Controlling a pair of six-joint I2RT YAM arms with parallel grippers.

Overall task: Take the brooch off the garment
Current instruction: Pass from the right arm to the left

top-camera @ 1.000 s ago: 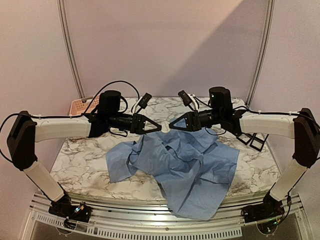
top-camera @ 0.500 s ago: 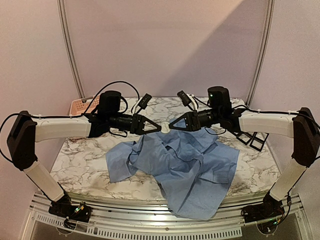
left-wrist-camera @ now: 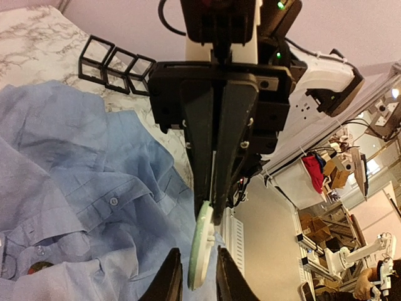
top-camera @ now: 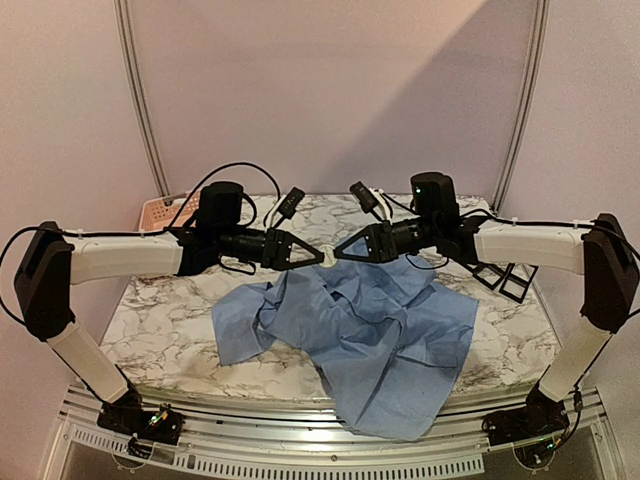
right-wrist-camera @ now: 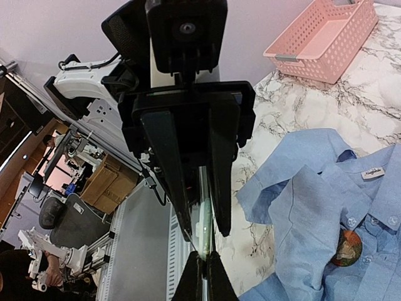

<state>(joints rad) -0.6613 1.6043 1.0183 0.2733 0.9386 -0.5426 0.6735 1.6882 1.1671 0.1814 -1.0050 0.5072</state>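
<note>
The brooch [top-camera: 329, 256] is a pale green disc with a white clasp. It hangs in the air above the garment [top-camera: 370, 330], a light blue shirt spread on the marble table. My right gripper [right-wrist-camera: 202, 260] is shut on the disc's edge [right-wrist-camera: 202, 229]. From the other side my left gripper [left-wrist-camera: 197, 263] straddles the brooch [left-wrist-camera: 202, 251], with a gap showing on each side of the disc, so it stands slightly open. The two grippers meet tip to tip over the shirt's collar end [top-camera: 322, 258].
A pink basket [top-camera: 160, 212] stands at the table's back left. Black wire frames [top-camera: 510, 280] lie at the right. A small round brown and teal piece [right-wrist-camera: 346, 248] sits on the shirt front beside the buttons. Part of the shirt hangs over the near table edge.
The right arm has edged slightly to the left. The spot where the two grippers meet over the shirt has barely moved.
</note>
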